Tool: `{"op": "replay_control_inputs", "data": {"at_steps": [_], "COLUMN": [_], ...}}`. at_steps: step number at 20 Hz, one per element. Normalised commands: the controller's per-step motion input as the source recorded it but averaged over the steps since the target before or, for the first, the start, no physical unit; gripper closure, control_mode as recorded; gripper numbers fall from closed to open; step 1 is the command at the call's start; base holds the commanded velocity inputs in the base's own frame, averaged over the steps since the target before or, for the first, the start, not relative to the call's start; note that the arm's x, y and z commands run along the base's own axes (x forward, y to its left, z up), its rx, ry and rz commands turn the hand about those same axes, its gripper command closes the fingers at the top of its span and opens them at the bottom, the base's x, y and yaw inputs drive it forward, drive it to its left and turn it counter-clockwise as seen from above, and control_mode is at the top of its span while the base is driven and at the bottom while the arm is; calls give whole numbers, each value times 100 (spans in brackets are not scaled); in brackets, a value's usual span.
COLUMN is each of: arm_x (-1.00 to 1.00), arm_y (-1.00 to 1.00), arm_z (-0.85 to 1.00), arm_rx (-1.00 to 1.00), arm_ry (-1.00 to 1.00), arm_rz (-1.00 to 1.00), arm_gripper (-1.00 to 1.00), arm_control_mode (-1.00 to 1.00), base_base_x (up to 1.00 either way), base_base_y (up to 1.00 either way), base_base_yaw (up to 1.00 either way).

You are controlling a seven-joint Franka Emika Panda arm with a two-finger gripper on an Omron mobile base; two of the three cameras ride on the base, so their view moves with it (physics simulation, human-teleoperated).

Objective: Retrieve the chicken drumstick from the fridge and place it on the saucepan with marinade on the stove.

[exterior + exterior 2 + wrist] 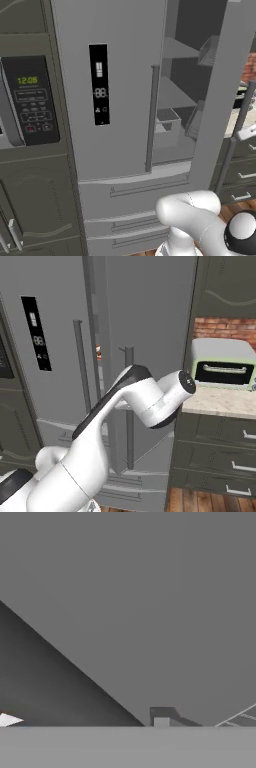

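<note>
The grey fridge (125, 100) has its left door with the black display strip (99, 84) closed. Its right door (220, 100) stands swung open, showing bare shelves (175, 95) inside. A white part of my hand (248, 132) shows beside that door's bar handle (235, 135) at the right edge, with the fingers hidden. My arm's wrist (160, 398) hangs in front of the open door (150, 321). A small orange-brown bit (98, 351) peeks through the gap between the doors; I cannot tell if it is the chicken drumstick. The saucepan, marinade and stove are out of view.
A dark microwave with a green clock (27, 97) flanks the fridge on the left. On the right, a pale green toaster oven (222, 368) sits on a counter (220, 401) over drawers (215, 456). Fridge drawers (125, 200) lie below the doors.
</note>
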Motion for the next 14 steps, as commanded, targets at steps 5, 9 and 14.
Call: {"op": "replay_control_inputs", "data": {"at_steps": [5,9,14], "arm_x": [-6,-42,-64], "arm_y": [0,0,0], "arm_z": [0,2,36], "arm_rx": [0,-2,-13], "arm_ry": [0,0,-5], "arm_rz": [1,-4,-7], "arm_gripper": [-100,-100,-100], "arm_control_mode": [-100,-100,-100], "base_base_x": [0,0,0], "base_base_y": [0,0,0], "base_base_yaw": [0,0,0]}}
